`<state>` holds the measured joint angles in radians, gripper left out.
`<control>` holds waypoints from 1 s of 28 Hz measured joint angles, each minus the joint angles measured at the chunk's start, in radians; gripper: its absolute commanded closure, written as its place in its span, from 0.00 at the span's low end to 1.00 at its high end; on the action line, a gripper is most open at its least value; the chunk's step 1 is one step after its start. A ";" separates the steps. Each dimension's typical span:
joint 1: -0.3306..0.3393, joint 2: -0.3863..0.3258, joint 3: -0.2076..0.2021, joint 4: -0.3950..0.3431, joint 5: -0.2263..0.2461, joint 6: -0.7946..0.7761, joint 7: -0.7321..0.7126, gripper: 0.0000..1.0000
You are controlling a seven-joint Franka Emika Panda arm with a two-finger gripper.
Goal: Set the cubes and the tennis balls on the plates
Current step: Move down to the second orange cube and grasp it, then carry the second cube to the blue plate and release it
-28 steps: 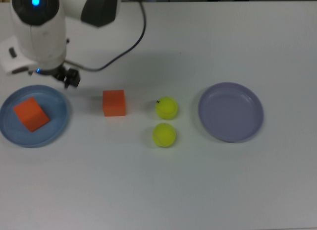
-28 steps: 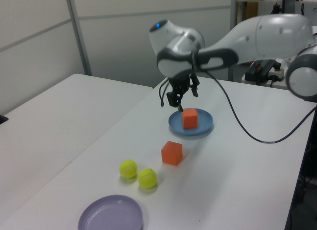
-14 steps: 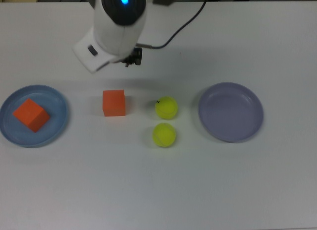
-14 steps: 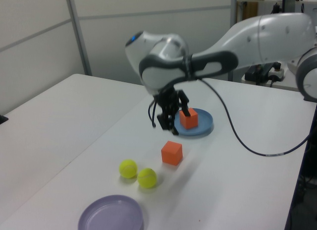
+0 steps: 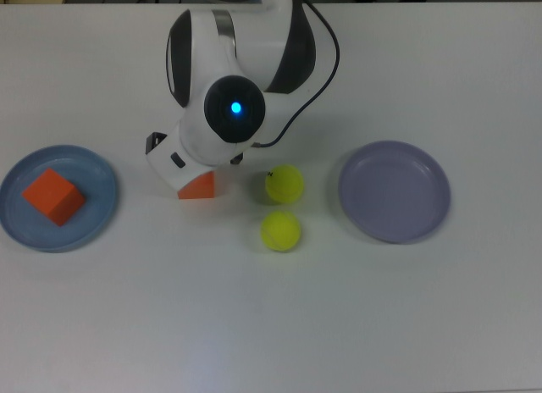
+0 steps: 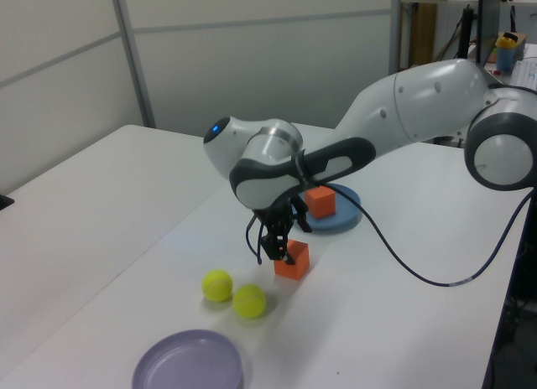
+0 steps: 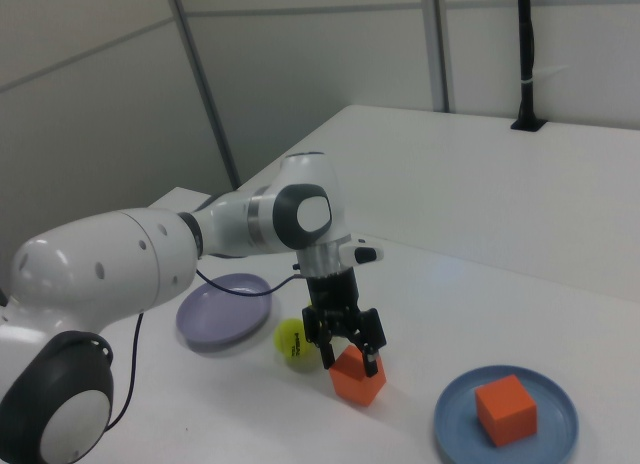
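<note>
One orange cube (image 7: 357,381) sits on the table between the blue plate (image 5: 95,213) and the tennis balls. My gripper (image 7: 349,360) is low over it, open, with one finger on each side of its top. In the top view the arm hides the gripper and all but a corner of this cube (image 5: 200,188). The other cube (image 5: 52,196) rests on the blue plate. Two tennis balls (image 5: 284,184) (image 5: 280,230) lie side by side on the table. The lavender plate (image 5: 395,190) holds nothing.
The arm's black cable (image 6: 403,263) loops over the table behind the gripper. The white table (image 5: 271,325) ends at a wall panel at the left view's left.
The arm has swung from above the blue plate across to the loose cube and come down. Its fingers now straddle that cube. Cubes, balls and plates have not moved.
</note>
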<state>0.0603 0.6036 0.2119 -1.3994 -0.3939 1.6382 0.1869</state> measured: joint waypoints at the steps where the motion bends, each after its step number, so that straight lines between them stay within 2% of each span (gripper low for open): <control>1: 0.000 0.006 0.000 0.000 -0.007 0.009 0.003 0.00; 3: 0.001 0.021 0.000 -0.001 -0.020 0.028 0.015 0.00; 4: 0.003 0.027 0.000 -0.001 -0.026 0.033 0.019 0.07; 5: 0.005 0.032 0.000 -0.001 -0.032 0.037 0.021 0.21; 6: 0.008 0.037 0.000 -0.001 -0.038 0.040 0.024 0.55; 7: 0.012 0.044 0.000 -0.001 -0.045 0.043 0.027 0.73; 9: 0.018 0.051 0.000 -0.001 -0.049 0.043 0.033 1.00; 18: 0.005 0.039 -0.010 0.032 -0.049 0.044 0.040 1.00; 26: -0.122 0.006 -0.016 0.042 -0.051 0.044 -0.004 1.00; 27: -0.141 0.006 -0.016 0.042 -0.051 0.044 -0.010 0.95; 28: -0.153 0.006 -0.016 0.042 -0.051 0.044 -0.011 0.78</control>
<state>-0.0928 0.6098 0.1961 -1.3576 -0.4448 1.6818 0.1754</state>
